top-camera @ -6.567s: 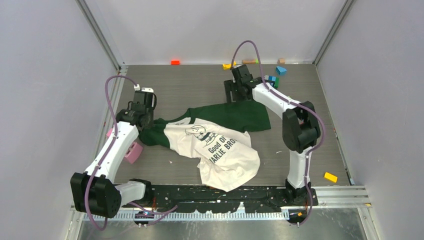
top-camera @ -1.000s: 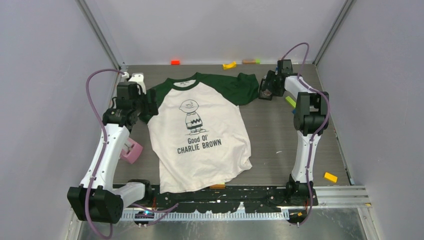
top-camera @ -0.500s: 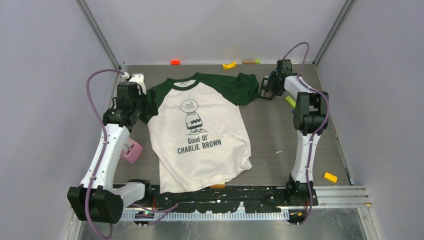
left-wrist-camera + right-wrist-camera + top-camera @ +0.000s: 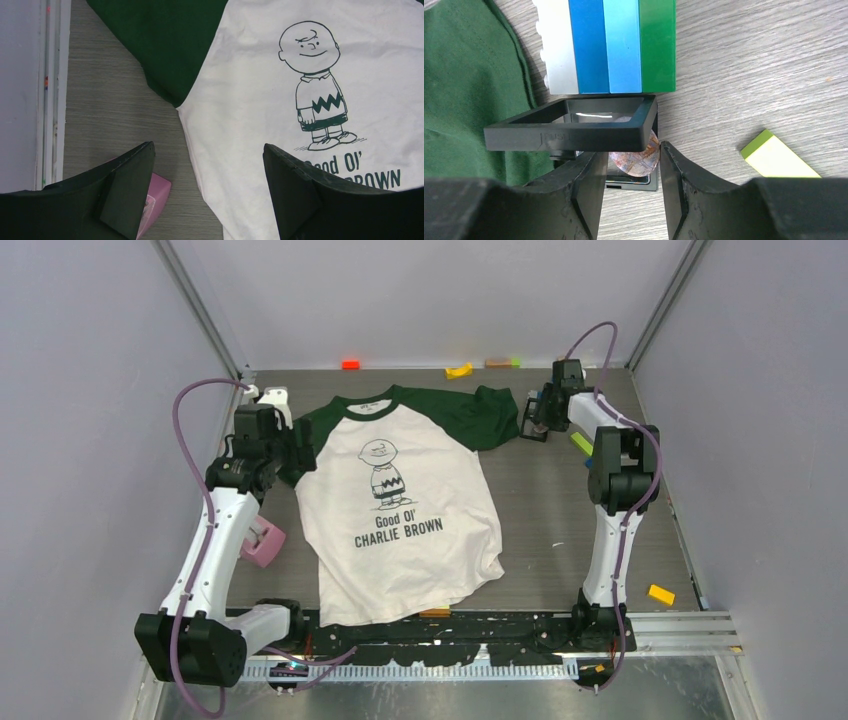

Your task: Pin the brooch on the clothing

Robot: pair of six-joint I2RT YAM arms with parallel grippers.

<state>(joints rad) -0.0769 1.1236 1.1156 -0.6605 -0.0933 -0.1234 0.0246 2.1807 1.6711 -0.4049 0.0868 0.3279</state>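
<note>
The clothing (image 4: 400, 500), a white T-shirt with green sleeves and a cartoon boy print, lies flat in the middle of the table. The brooch (image 4: 636, 159), a small mottled pinkish-brown disc, sits in an open black case (image 4: 569, 131) just right of the shirt's right sleeve (image 4: 469, 90). My right gripper (image 4: 630, 152) is down at the case (image 4: 535, 420), and both fingers press the disc's edges. My left gripper (image 4: 207, 165) hovers open over the shirt's left side seam (image 4: 290, 450), with nothing between its fingers. From the top view the brooch itself is too small to make out.
A stack of white, blue and green blocks (image 4: 609, 45) stands right behind the case. A lime block (image 4: 776, 160) lies to its right. A pink box (image 4: 263, 542) sits left of the shirt. Loose blocks lie along the back wall (image 4: 459, 370) and front right (image 4: 660, 594).
The shirt, crumpled several seconds ago, now lies spread flat. In the last second my right fingers have closed in on the brooch. The left arm has risen a little since the shirt lay crumpled.
</note>
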